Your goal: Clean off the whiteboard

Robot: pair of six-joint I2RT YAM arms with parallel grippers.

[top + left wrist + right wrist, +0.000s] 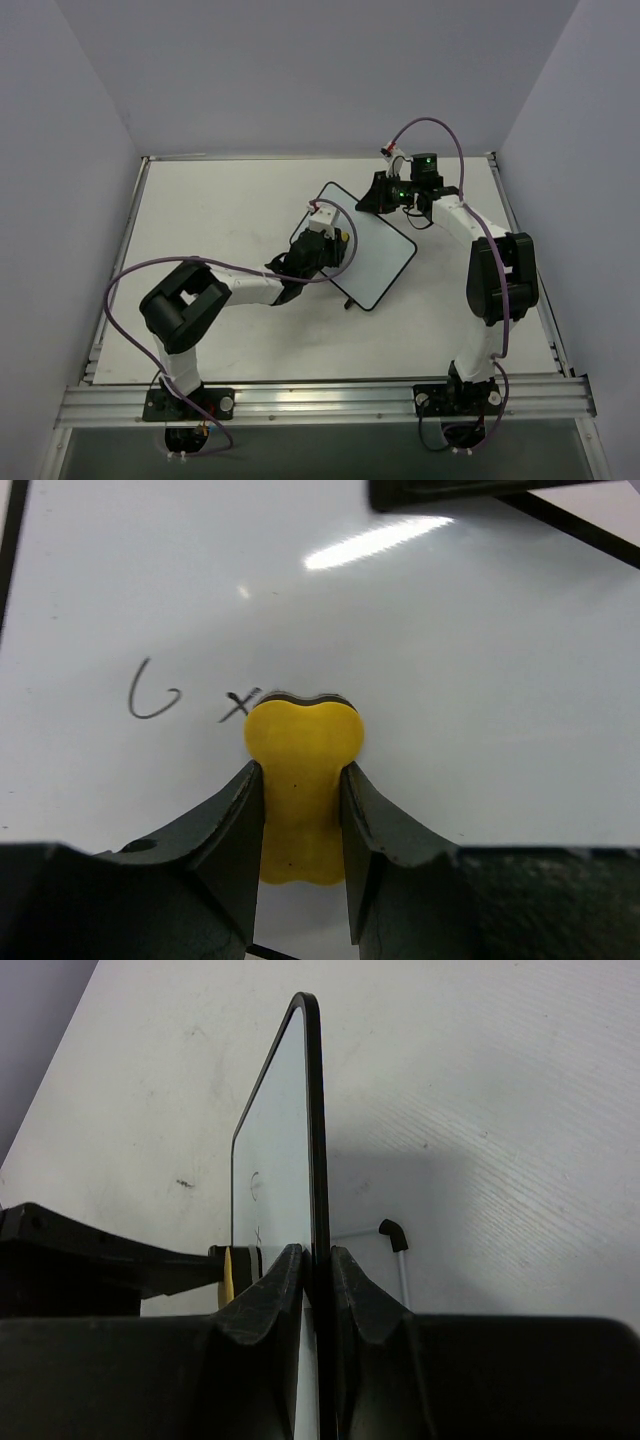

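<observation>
Top external view shows the whiteboard [375, 255] near the middle of the white bench [220, 200], turned on a diagonal, with an arm at each end of it. The left arm reaches over the board's near left part; the right arm comes in from the right to the board's far right edge. From the left wrist, the left pincer [300, 780] is closed on a yellow eraser [303, 742], a waisted plastic piece clamped between the two dark fingers, its dark front edge pressed against the white surface. Just left of that edge there is handwriting [190, 692] in thin dark marker: a looped stroke that reads like a 6, then a small x whose right end meets the eraser. Anything written further right is hidden behind the eraser, and the board beyond it is bare white with a streak of lamp glare. From the right wrist, the right pincer [317, 1260] is clamped on the board's thin black frame, seen edge-on, one finger on each face. A small black foot [392, 1230] sticks out from the back of the board. No brand or printed label shows anywhere.
</observation>
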